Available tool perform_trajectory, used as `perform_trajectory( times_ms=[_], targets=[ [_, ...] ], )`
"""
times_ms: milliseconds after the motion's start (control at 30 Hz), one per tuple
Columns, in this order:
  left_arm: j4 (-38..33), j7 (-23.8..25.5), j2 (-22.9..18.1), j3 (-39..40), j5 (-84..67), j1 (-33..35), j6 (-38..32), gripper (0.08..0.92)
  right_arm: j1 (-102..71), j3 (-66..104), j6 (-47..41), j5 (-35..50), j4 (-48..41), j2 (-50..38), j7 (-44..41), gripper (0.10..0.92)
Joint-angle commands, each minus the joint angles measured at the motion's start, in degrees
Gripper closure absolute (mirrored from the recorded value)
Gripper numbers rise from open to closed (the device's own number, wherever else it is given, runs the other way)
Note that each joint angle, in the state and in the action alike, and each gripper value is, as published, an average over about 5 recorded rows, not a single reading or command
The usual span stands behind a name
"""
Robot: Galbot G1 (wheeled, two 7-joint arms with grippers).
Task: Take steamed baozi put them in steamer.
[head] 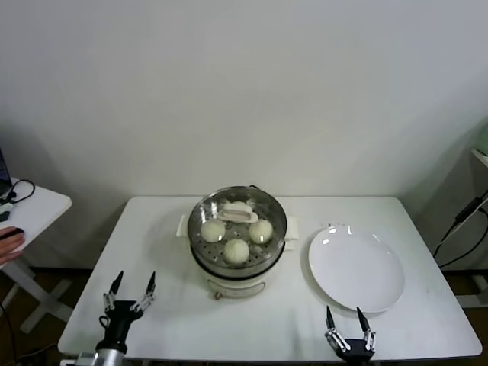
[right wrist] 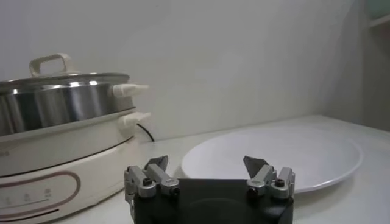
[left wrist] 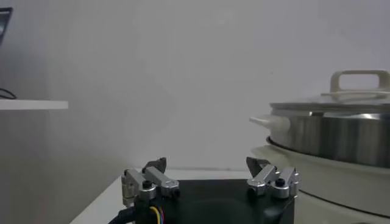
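The steamer (head: 229,284) stands mid-table on its cream base, with a glass lid (head: 239,213) on top. Through the lid I see three baozi on the tray: one at the left (head: 213,229), one at the right (head: 261,229), one at the front (head: 236,250); a fourth is hidden. The white plate (head: 356,268) to its right is empty. My left gripper (head: 135,278) is open and empty at the front left, also seen in the left wrist view (left wrist: 207,163) beside the steamer (left wrist: 335,131). My right gripper (head: 344,316) is open and empty in front of the plate, seen in the right wrist view (right wrist: 206,161).
A white side table (head: 30,206) with cables stands at the far left, and a person's hand (head: 9,242) is at its edge. Black cables (head: 465,221) hang at the far right. In the right wrist view the steamer (right wrist: 61,109) and plate (right wrist: 274,155) lie ahead.
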Motion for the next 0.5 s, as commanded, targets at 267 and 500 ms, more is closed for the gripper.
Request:
perform_trajectory(
  times_ms=[267,500],
  targets=[
    [1.6,0.0,-0.1,0.0,0.1,0.4,-1.8,0.177,-0.1,0.0,0.1,-0.6,0.1,0.3,0.2,0.203],
    [1.5,-0.1,-0.1,0.2,0.2,0.6,-1.7,0.177,-0.2,0.0,0.1,-0.7,0.2,0.4,0.2,0.203]
  ],
)
